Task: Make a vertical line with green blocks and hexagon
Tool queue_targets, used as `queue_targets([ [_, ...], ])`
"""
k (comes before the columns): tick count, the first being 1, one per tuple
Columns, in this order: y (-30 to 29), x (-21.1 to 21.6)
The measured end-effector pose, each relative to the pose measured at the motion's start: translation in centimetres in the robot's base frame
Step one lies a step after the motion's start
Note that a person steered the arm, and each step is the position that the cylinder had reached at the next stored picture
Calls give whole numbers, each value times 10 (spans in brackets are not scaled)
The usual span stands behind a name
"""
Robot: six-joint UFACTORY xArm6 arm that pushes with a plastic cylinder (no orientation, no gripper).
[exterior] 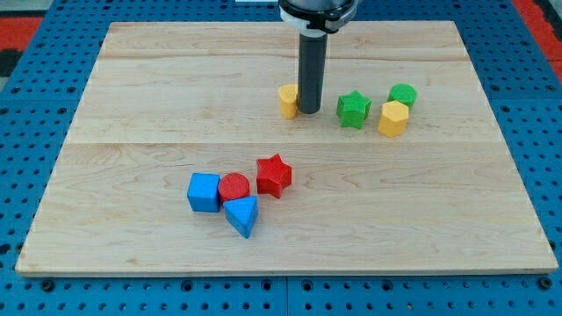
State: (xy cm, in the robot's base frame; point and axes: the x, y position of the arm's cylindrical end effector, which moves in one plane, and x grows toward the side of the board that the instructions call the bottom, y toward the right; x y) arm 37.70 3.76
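A green star block lies right of centre in the upper half of the board. A green cylinder sits further right, touching a yellow hexagon just below it. A second yellow block, its shape unclear, lies left of the star. My tip stands down on the board right beside this yellow block, on its right side, touching or nearly touching it, and about a block's width left of the green star.
A cluster sits lower left of centre: blue cube, red cylinder, red star and blue triangle. The wooden board rests on a blue pegboard surface.
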Motion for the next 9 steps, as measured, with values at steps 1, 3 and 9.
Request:
queue_targets([
  [1, 48, -4],
  [3, 94, -58],
  [9, 142, -20],
])
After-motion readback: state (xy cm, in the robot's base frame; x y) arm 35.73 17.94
